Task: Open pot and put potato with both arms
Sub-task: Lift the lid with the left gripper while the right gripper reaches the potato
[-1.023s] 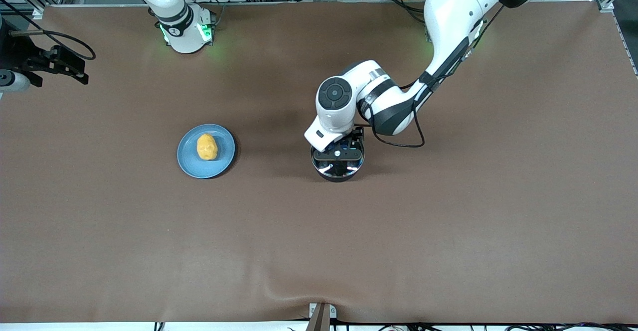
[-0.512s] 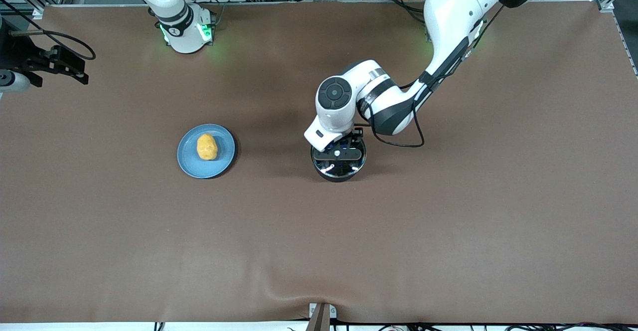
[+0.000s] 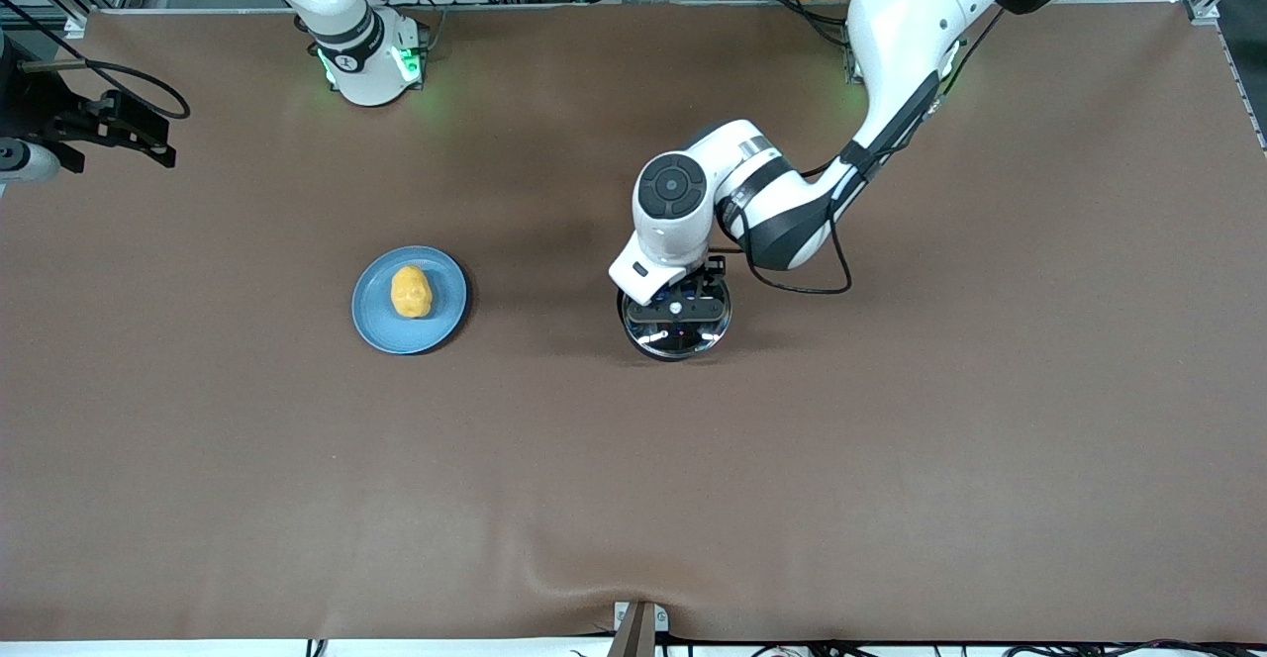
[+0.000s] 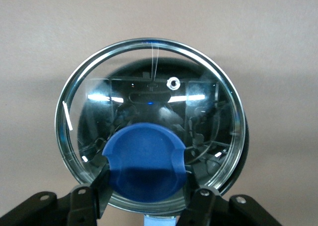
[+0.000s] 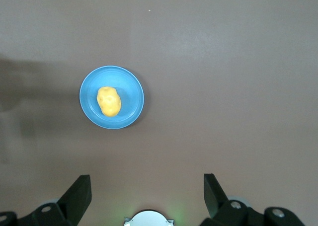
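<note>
The left gripper [image 3: 683, 309] sits low over the pot [image 3: 677, 338], near the middle of the brown surface [image 3: 891, 439]. In the left wrist view its fingers [image 4: 94, 188] are clamped on either side of the blue knob [image 4: 146, 169] of the glass lid [image 4: 149, 124]. The lid's steel rim appears shifted off the black pot body [image 4: 246, 146], which shows as a dark crescent at one edge, so the lid may be slightly lifted, though that is hard to judge from here.

The potato [image 3: 410, 292] lies on the light-blue plate [image 3: 440, 326], toward the right arm's end of the surface and well apart from the pot.

The right arm waits, its gripper [image 5: 146, 193] high above the surface with the fingers [image 5: 79, 191] spread wide apart and nothing between them; the plate [image 5: 131, 94] and potato [image 5: 109, 101] show far below in its wrist view.
</note>
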{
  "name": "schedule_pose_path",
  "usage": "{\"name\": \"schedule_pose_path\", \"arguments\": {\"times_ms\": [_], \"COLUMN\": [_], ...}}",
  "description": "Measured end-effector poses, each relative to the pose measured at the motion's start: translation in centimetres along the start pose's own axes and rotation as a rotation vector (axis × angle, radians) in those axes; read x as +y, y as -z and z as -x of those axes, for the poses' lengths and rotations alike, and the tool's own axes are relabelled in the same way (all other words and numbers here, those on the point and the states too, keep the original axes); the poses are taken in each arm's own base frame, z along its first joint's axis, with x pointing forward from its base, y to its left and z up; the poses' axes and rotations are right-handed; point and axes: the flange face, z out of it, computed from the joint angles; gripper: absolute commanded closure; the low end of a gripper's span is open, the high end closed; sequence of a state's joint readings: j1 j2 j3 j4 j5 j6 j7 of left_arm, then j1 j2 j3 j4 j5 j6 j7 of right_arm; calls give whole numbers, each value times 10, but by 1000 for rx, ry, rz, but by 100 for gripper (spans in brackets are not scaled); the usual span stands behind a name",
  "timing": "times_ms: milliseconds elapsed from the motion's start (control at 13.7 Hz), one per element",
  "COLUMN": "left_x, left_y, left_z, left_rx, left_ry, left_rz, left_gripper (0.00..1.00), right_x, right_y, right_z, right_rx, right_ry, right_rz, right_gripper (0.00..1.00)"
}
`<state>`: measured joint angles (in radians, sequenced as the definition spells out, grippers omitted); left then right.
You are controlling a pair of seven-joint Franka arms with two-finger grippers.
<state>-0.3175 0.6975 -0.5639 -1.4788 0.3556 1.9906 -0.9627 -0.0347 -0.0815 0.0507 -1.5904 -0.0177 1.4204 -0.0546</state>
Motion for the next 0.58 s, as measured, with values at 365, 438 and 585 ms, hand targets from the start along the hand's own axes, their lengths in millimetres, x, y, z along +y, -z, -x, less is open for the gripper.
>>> {"name": "schedule_pose_path", "arguments": {"times_ms": [365,438,585], "left_x": [-15,-23,-44], "left_y": [51,62,79], "left_z": [5,2,-6], "left_rx": [20,27,28], "left_ry": [41,55,92], "left_rz": [-42,-47,-45], "left_gripper": [100,100,100], "right_x": [-1,-1,-5], "right_y": [-1,-4,-13], "right_z": [-1,-3,-10], "right_rx": [-2,-7,-26], "right_ry": [2,3,15], "right_rz": [0,-1,-3], "right_gripper": [0,0,0]}}
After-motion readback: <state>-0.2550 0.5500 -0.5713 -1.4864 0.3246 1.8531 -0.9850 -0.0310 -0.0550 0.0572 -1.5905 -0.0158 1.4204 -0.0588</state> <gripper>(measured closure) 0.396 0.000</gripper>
